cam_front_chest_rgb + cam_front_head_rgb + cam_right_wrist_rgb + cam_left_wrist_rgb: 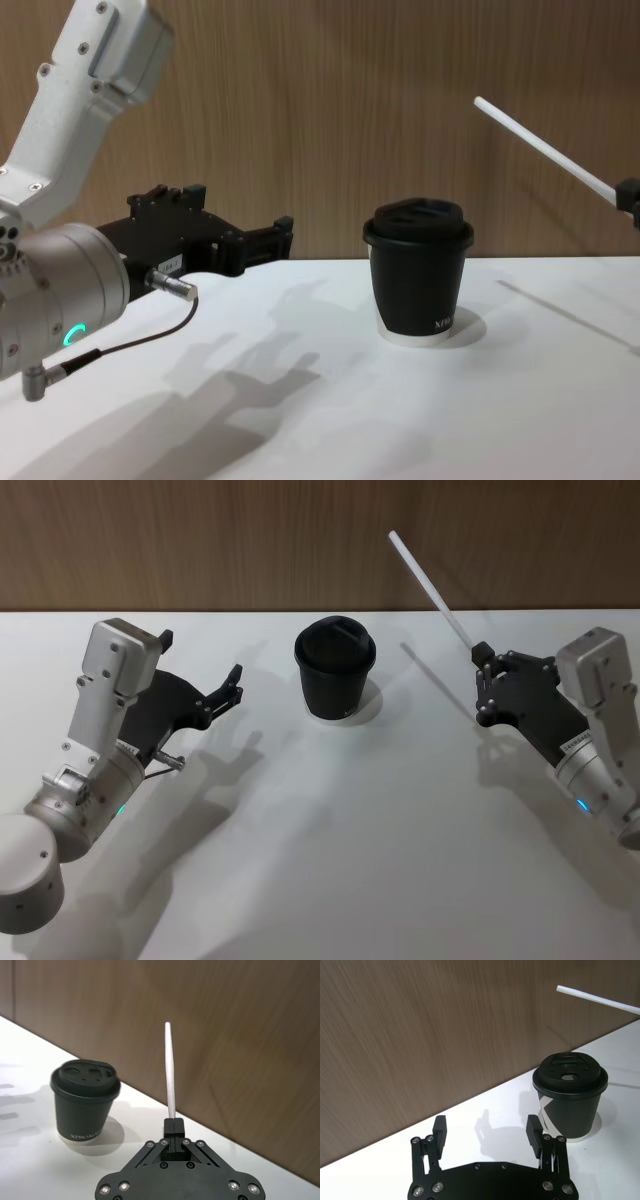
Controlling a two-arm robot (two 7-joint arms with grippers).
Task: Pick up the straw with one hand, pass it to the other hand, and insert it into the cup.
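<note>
The white straw (430, 588) is held by its lower end in my right gripper (478, 655), which is shut on it, right of the cup and above the table. It slants up and towards the cup (335, 670). In the right wrist view the straw (170, 1070) rises from the closed fingertips of the right gripper (173, 1125), with the cup (84, 1105) beyond. The black lidded cup (418, 275) stands upright mid-table. My left gripper (205, 660) hovers left of the cup, open and empty; the left wrist view shows its fingers (439, 1130) spread wide, facing the cup (570, 1095).
The white table (350, 830) ends at a wood-panelled wall (200, 540) just behind the cup. A dark cable (130, 345) loops under the left wrist. Bare tabletop lies in front of the cup and between the arms.
</note>
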